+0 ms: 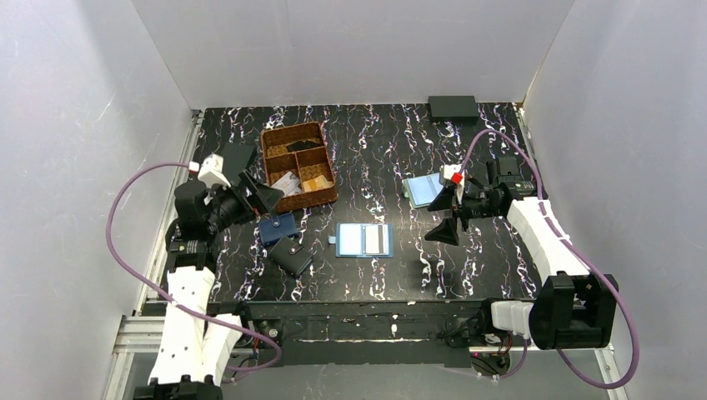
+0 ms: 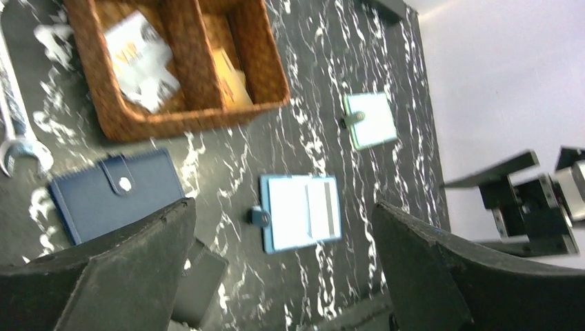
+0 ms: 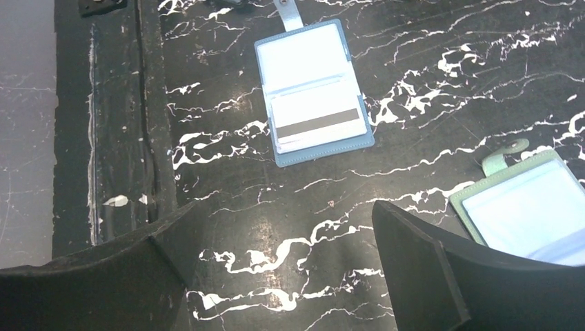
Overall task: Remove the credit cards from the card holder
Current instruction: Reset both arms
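**Two grippers wide open, cards in their holder**

From above, the card holder (image 1: 364, 241) lies opened flat, with the credit cards (image 1: 377, 240) tucked in its pockets. The left gripper (image 1: 260, 193) hangs well to its left and the right gripper (image 1: 443, 215) to its right, neither touching it.

At the left wrist, the fingers stand wide apart and hold nothing (a navy wallet (image 2: 114, 194) lies left of the holder).

At the right wrist, the fingers also stand wide and empty. One card in the holder shows a dark stripe, and a paler holder (image 3: 528, 203) lies to its right.

woven wicker basket (image 2: 200, 117), smooth black marbled table (image 1: 400, 267), stitched leatherette card holder (image 1: 364, 240)
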`<state>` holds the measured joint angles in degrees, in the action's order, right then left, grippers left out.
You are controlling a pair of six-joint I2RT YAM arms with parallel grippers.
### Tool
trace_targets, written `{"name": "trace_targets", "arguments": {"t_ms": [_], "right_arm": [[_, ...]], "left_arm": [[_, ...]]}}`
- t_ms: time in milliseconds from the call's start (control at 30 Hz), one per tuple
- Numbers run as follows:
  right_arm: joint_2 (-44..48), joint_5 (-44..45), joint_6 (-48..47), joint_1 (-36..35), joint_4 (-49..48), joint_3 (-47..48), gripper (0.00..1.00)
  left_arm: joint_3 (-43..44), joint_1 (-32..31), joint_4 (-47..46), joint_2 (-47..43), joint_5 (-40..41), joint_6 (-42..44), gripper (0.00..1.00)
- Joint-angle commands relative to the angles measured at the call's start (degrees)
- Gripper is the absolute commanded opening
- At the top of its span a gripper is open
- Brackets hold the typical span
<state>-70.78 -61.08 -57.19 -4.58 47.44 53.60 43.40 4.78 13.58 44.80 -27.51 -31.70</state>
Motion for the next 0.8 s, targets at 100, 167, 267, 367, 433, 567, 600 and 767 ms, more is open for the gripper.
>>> {"name": "trace_targets", "arguments": {"t_ms": [100,167,267,367,433,567,600,767], "right_arm": [[1.2,6.1,6.3,1.0,-5.3,1.1,0.98],[4.1,11.5,12.9,1.0,-9.8,0.3,0.98],[8.2,21.9,22.3,1.0,-16.4,1.0,0.98],[10.8,31.0,30.2,1.0,-18.4,4.9,0.98],[11.8,34.8,34.7,1.0,-18.3,8.1,0.98],[15.2,39.7,44.1,1.0,-20.6,11.2,0.98],[15.8,39.4,45.3,0.9,-20.9,11.6,0.98],[16.4,29.7,42.7,1.0,-16.5,12.3,0.98]], "left_arm": [[-1.1,0.2,14.9,-8.7,-8.6,2.5,0.98],[-1.6,0.2,15.8,-10.3,-9.0,1.8,0.98],[-2.1,0.2,16.9,-11.9,-9.8,0.7,0.98],[-2.2,0.2,17.5,-13.1,-10.3,-0.9,0.98],[-1.5,0.2,17.8,-13.6,-10.7,-1.8,0.98],[-0.4,0.2,17.6,-14.1,-11.3,-3.6,0.98],[-0.1,0.2,17.5,-14.1,-11.7,-4.0,0.98],[-0.3,0.2,16.2,-14.0,-14.3,-5.6,0.98]]}}
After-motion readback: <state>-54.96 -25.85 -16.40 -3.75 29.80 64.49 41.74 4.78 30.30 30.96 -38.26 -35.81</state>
